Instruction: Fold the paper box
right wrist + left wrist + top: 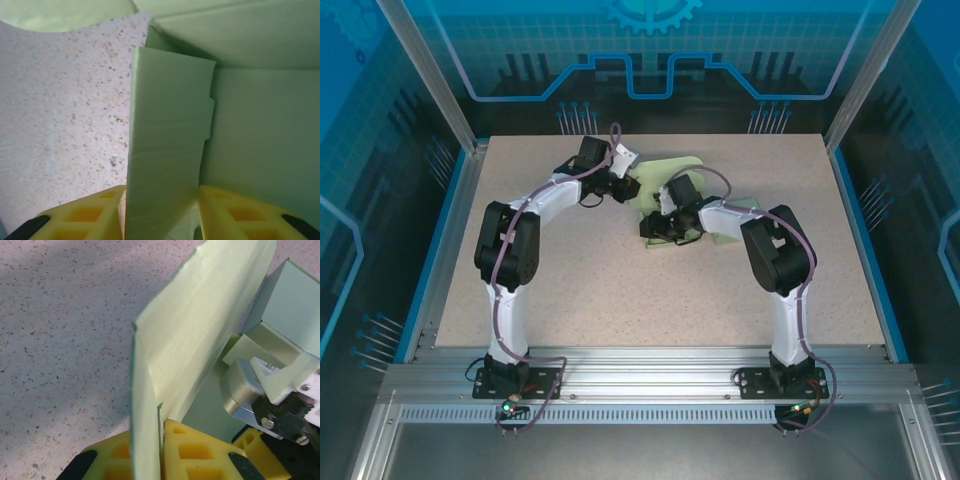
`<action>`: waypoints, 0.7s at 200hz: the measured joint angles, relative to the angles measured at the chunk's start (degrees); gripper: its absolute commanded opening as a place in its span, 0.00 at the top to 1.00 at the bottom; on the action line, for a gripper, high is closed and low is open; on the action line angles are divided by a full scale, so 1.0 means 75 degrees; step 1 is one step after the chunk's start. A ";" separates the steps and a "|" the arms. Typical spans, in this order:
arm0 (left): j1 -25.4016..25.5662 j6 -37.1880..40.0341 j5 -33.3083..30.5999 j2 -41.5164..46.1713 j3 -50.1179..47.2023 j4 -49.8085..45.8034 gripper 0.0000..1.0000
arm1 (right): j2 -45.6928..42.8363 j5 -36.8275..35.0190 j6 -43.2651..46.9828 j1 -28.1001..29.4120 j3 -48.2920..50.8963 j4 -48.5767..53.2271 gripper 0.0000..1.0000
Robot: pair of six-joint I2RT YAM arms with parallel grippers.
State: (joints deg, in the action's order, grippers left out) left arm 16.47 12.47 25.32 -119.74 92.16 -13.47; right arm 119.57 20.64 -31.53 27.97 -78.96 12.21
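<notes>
Top external view: pale green paper box (pixel 665 180) lying partly unfolded toward the rear centre of the speckled bench (pixel 620 300), flaps up at uneven angles. Left arm (pixel 535 215) stretched in from the left to the box's left edge. Right arm (pixel 775 250) bent in from the right, wrist over the box's near side. Both wrists close together at the box, with much of the cardboard hidden beneath them.

Left wrist view: left jaws closed tight on a thin upright panel (pixel 200 330) of the box, edge-on at the bottom between the yellow fingers (pixel 195 452). Panel rising up and to the right, creased along its length, with another green wall behind it at right. Speckled bench (pixel 60 340) at left.

Right wrist view: right jaws partly apart, with a standing flap (pixel 167 140) filling the gap between the yellow fingers (pixel 85 217). Cannot tell whether pressed or merely bracketed. Notched right edge on the flap, and a crease across its lower part. Wider green wall behind and to the right, another panel across the top, bench (pixel 65 100) at left.
</notes>
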 measured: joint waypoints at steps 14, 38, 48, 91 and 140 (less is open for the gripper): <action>0.0017 0.0067 -0.0003 0.0055 -0.0020 -0.0035 0.90 | 0.0003 -0.0291 0.0134 0.0073 -0.0236 0.0309 0.58; 0.0038 0.0169 -0.0023 0.0114 -0.0050 -0.0055 0.90 | 0.0026 -0.0662 0.0329 0.0146 -0.0647 0.0635 0.58; 0.0044 0.0169 -0.0023 0.0128 -0.0067 -0.0079 0.90 | 0.0070 -0.0784 0.0411 0.0163 -0.0787 0.0699 0.58; 0.0041 0.0160 -0.0035 0.0131 -0.0073 -0.0117 0.90 | 0.0385 -0.1011 0.0554 0.0230 -0.0938 0.0860 0.63; 0.0026 0.0137 -0.0189 0.0134 -0.0152 -0.0082 0.90 | 0.0539 0.0026 -0.0137 0.0099 -0.0364 -0.0335 0.71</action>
State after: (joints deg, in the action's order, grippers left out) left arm 16.67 13.50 23.90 -118.74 91.02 -14.09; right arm 123.61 20.84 -32.56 28.71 -81.69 9.69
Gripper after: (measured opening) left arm 0.102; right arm 0.299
